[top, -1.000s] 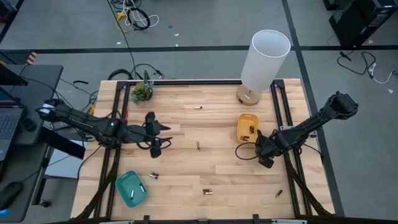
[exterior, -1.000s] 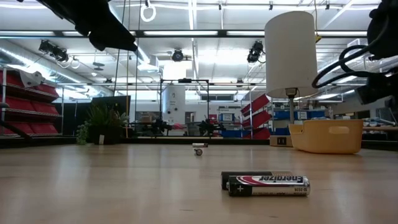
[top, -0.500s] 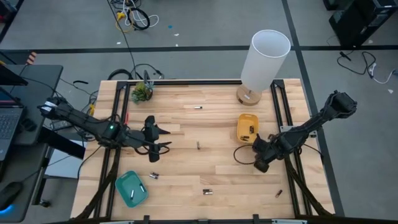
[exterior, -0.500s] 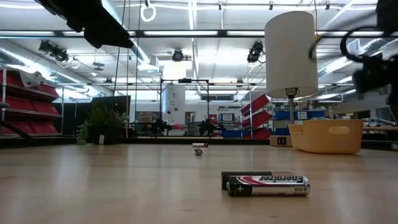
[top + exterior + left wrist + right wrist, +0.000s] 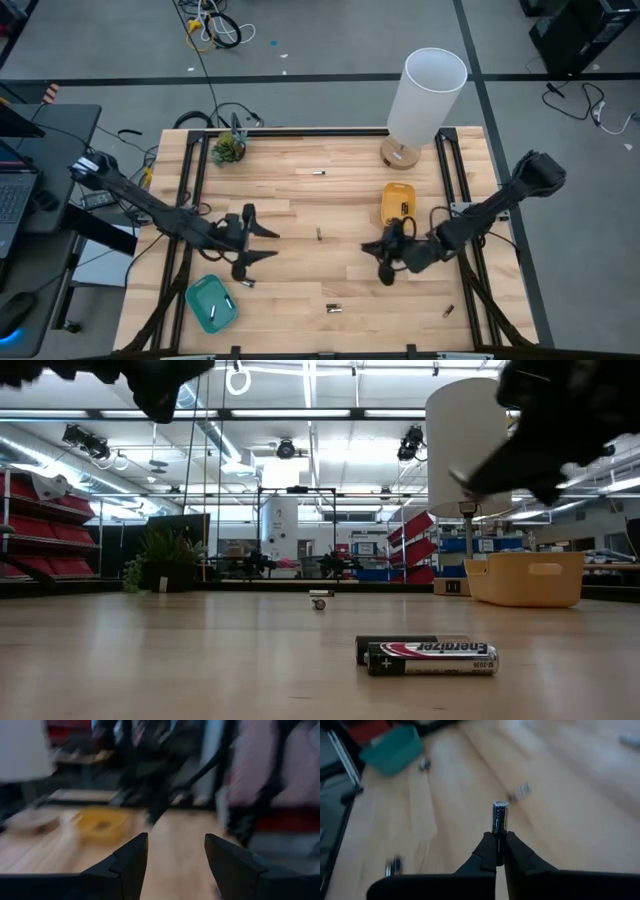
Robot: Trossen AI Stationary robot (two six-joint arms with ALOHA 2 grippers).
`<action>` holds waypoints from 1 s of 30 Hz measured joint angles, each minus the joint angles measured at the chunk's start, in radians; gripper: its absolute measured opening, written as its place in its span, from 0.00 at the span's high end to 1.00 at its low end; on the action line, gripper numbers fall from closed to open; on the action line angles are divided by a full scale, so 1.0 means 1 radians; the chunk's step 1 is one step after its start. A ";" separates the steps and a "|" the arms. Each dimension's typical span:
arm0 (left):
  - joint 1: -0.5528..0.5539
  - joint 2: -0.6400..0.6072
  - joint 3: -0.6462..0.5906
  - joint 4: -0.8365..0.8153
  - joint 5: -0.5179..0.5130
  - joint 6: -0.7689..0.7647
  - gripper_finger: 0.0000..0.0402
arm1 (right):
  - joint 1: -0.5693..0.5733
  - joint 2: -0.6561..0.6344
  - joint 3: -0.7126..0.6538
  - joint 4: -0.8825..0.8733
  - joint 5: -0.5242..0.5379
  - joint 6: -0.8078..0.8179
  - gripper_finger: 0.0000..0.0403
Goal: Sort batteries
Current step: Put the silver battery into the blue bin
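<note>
The front battery [image 5: 432, 658] on the table reads "Energizer", upside down; a plus sign marks its end.

A wooden table [image 5: 330, 200] carries a lamp [image 5: 425, 95], a plant [image 5: 227, 149] and two trays. Loose batteries [image 5: 334, 309] lie scattered across it.

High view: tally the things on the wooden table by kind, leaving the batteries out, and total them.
Small trays: 2 (teal plastic tray, yellow plastic tray)
Tall white cylindrical lamp on a wooden base: 1
Small green potted plant: 1
Total: 4
</note>
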 joint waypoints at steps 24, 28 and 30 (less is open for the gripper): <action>0.126 0.302 -0.078 0.459 0.046 -0.042 0.47 | -0.241 0.530 0.433 0.584 -0.138 -0.646 0.98; 0.126 0.302 -0.078 0.450 0.046 -0.053 0.47 | -0.243 0.540 0.465 0.578 -0.158 -0.671 0.98; 0.126 0.302 -0.078 0.438 0.046 -0.068 0.47 | -0.243 0.540 0.469 0.586 -0.161 -0.682 0.98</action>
